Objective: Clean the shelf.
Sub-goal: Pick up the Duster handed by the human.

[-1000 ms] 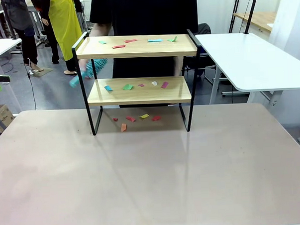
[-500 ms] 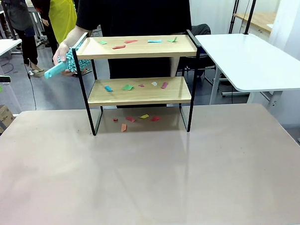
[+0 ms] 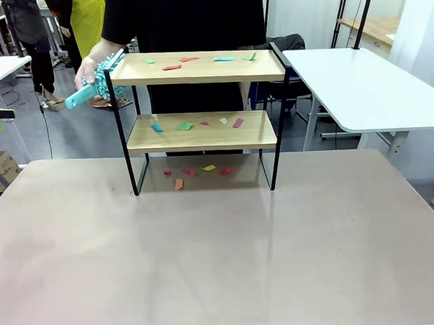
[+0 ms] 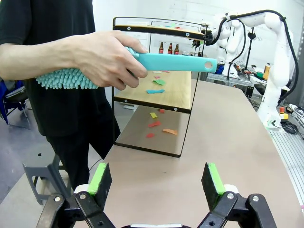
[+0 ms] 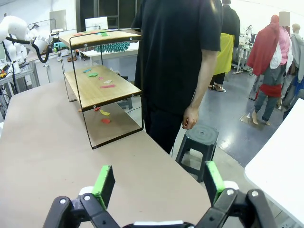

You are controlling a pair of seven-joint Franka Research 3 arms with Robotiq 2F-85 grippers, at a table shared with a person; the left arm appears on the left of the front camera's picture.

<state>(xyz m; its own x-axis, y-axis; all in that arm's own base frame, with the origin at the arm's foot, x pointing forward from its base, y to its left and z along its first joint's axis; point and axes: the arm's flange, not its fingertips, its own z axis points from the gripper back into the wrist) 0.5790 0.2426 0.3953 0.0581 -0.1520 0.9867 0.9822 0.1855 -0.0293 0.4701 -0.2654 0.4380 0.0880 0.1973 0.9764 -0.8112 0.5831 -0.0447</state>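
Note:
The shelf (image 3: 199, 77) stands at the far middle of the table, two wooden boards in a black frame. Coloured paper scraps lie on its top board (image 3: 172, 66), its lower board (image 3: 184, 126) and the table under it (image 3: 178, 183). A person in black stands behind it; one hand (image 3: 89, 70) holds a teal duster (image 3: 98, 83) at the top board's left end. In the left wrist view the hand (image 4: 104, 59) and duster (image 4: 166, 62) are close in front of my open, empty left gripper (image 4: 156, 180), with the shelf (image 4: 164, 92) beyond. My right gripper (image 5: 159, 185) is open and empty, well away from the shelf (image 5: 102, 90).
The beige table (image 3: 221, 263) stretches wide in front of the shelf. A white table (image 3: 365, 84) stands at the right. A dark stool (image 5: 197, 142) sits on the floor by the person's legs. Other people stand farther back.
The person's hand has lifted the duster from beside the lower board up to the left end of the top board. Both grippers stay open.

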